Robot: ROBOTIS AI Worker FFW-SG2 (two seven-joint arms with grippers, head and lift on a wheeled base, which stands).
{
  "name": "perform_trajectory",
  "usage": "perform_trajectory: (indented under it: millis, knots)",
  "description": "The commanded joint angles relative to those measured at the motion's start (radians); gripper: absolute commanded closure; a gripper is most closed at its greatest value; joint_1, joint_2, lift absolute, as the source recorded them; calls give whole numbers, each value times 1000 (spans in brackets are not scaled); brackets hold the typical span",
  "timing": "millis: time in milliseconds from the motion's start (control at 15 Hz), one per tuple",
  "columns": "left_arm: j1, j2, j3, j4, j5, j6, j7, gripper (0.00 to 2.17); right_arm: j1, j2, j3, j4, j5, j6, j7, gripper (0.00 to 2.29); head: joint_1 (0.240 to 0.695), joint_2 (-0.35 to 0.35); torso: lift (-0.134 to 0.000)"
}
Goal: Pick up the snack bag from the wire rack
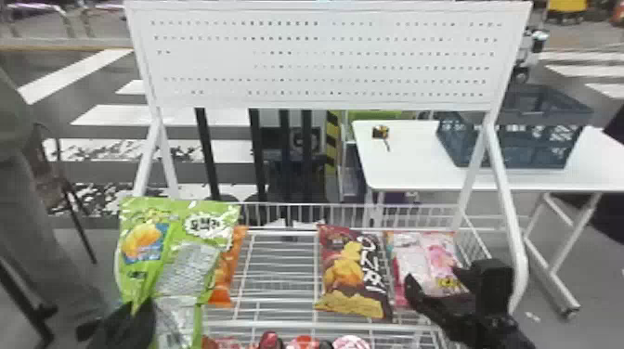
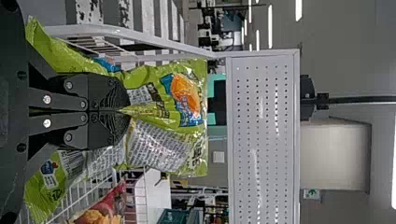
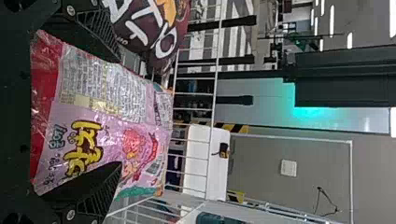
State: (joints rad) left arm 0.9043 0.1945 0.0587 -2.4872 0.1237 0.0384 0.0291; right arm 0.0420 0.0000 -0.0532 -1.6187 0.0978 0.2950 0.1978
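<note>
Snack bag (image 1: 434,260): pink, wire rack's (image 1: 269,324) right side, long axis away
Right end effector (image 3: 119,112): nearer, wide, straddling
Left end effector (image 2: 127,111): holding green bag (image 1: 190,269)

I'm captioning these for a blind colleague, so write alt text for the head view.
The left gripper holds a green bag at the left of a white wire rack. On the rack are an orange bag, a brown bag and a pink bag, with the open right gripper at the pink one.
</note>
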Motion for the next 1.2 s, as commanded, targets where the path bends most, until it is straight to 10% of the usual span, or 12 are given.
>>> perform_trajectory:
  millis: [0, 133, 267, 1133]
  knots:
    - [-1, 2, 0, -1, 1, 1, 0, 1821, -36, 1, -10, 31, 19, 76, -1, 161, 499, 0, 0]
    - [1, 2, 1, -1, 1, 1, 0, 1821, -36, 1, -10, 19, 8, 134, 12, 812, 499, 0, 0]
    - [1, 2, 0, -1, 1, 1, 0, 1821, -34, 1, -7, 5, -1, 186, 12, 2199, 499, 0, 0]
    - [4, 0, 0, -7, 1, -2, 3, 1821, 182, 1, 42, -385, -84, 165, -21, 2250, 499, 0, 0]
